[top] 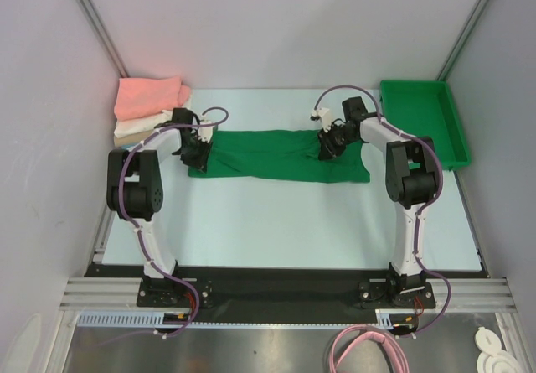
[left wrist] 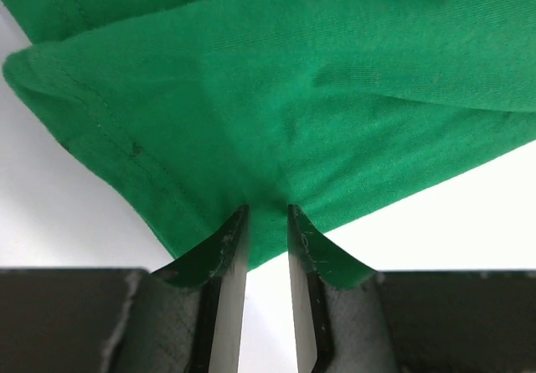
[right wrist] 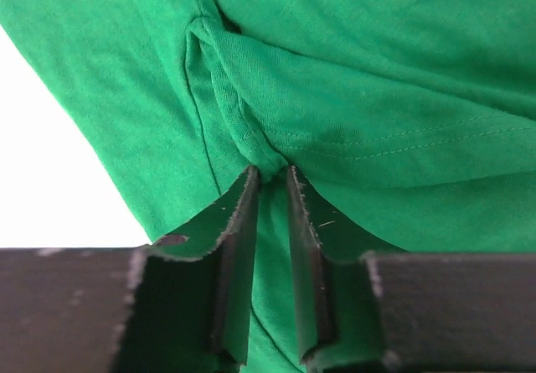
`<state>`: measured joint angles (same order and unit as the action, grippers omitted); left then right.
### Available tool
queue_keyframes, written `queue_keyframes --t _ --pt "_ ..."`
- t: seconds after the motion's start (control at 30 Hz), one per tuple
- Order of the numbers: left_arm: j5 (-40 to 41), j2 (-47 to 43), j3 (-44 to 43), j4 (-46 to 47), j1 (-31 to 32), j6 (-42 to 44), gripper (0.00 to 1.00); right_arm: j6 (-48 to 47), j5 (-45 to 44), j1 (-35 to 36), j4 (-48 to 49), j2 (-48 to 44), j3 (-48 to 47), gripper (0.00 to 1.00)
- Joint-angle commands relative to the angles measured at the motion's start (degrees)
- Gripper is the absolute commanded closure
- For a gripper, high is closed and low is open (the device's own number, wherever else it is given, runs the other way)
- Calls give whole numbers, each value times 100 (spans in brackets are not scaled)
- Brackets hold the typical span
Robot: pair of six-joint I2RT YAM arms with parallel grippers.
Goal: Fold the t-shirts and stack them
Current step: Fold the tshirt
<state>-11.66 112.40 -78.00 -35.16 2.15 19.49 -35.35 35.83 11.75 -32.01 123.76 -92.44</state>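
A dark green t-shirt (top: 272,155) lies as a long band across the middle of the table. My left gripper (top: 198,147) sits at its left end. In the left wrist view the left gripper (left wrist: 268,209) is slightly open over the corner of the green cloth (left wrist: 335,96). My right gripper (top: 328,145) rests on the shirt's right part. In the right wrist view the right gripper (right wrist: 272,172) pinches a bunched, hemmed fold of the green shirt (right wrist: 352,80). At the back left, folded shirts are stacked: salmon pink (top: 151,95) on white (top: 144,124) on tan (top: 124,139).
A rigid green plastic bin (top: 423,120) stands at the back right, just beyond the right arm. Grey walls close in the table on the left, back and right. The white tabletop (top: 276,222) stretches between the shirt and the arm bases.
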Motion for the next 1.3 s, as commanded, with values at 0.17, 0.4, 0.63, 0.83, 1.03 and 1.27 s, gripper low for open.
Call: queue_keyframes --t 0.17,0.4,0.63,0.83,1.03,1.27 --pt "50 160 -49 -105 -40 -24 71 143 -261 222 520 -98 -300 79" --pt "15 177 -40 -140 -40 -15 72 493 -664 425 1012 147 -1108 80" --pt "6 142 13 -158 -40 -6 72 837 -1237 504 1293 -167 -1128 44" --pt "-12 -613 275 87 -40 160 64 1328 -939 162 2101 -1607 793 19" --pt "138 -711 101 88 -40 240 59 2954 1230 -779 2034 -1392 869 0" --pt "41 -631 92 -123 -40 310 60 1471 989 -1025 -120 -1126 480 34"
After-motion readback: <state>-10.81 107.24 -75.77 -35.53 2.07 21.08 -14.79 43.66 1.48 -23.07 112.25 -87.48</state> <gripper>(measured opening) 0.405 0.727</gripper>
